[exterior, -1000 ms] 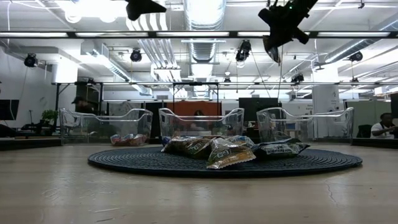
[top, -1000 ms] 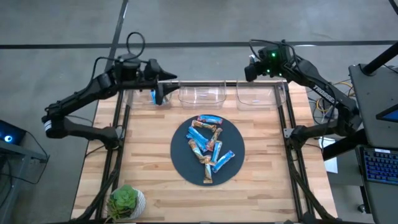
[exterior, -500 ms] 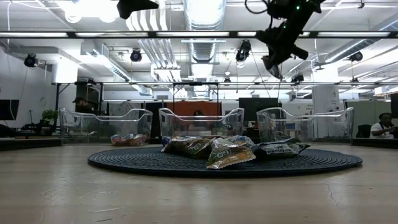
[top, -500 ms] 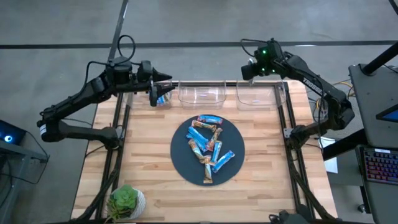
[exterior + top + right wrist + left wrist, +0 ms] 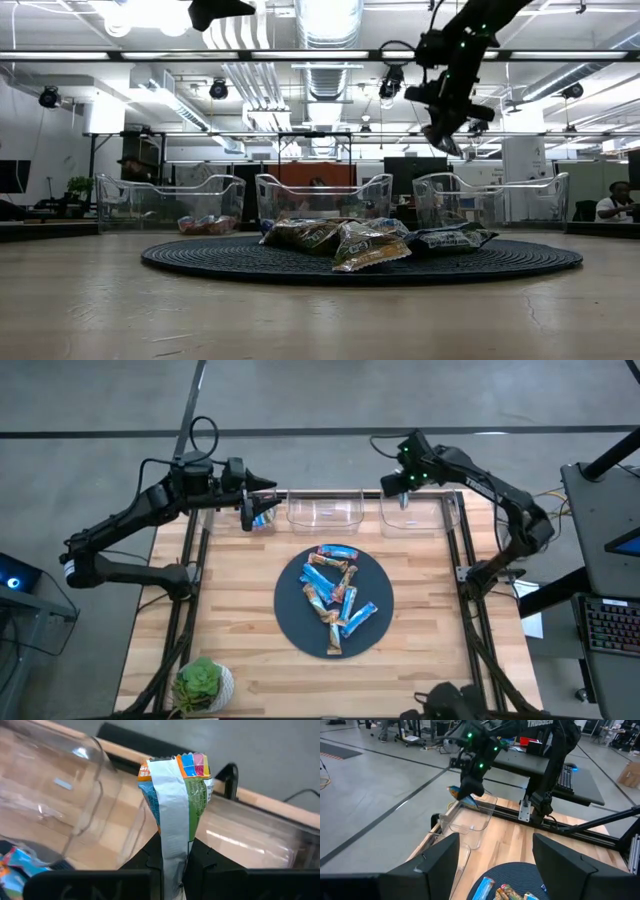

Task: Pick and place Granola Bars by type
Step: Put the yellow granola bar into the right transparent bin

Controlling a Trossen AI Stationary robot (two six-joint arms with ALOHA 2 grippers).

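The granola bars [image 5: 334,596] lie in a loose heap on the dark round mat [image 5: 290,615] at the centre of the high view, blue wrappers mixed with brown-tan ones, some overlapping. One more bar [image 5: 176,805] is off the heap: it stands on end between the fingers of the right gripper [image 5: 400,488], pinched around its middle (the wrapper's back seam faces the wrist camera). That gripper hangs in the upper right of the high view, over the far left corner of the right-hand clear bin [image 5: 412,515].

These bars look light and thin, with shiny, slippery film that crinkles and gives under pressure. A pinch across the flat crimped end or across the narrow middle should hold; a squeeze on the body risks crushing the contents. Where bars overlap, taking the top one first seems wise.

Three clear bins sit in a row along the upper edge of the table [image 5: 230,650]. The left bin [image 5: 262,516] already holds at least one bar; the middle bin [image 5: 325,512] looks empty.

The left gripper [image 5: 252,510] hovers at the upper left by the left bin, its fingers spread apart and holding nothing. A small potted plant [image 5: 203,684] stands in the lower left corner.
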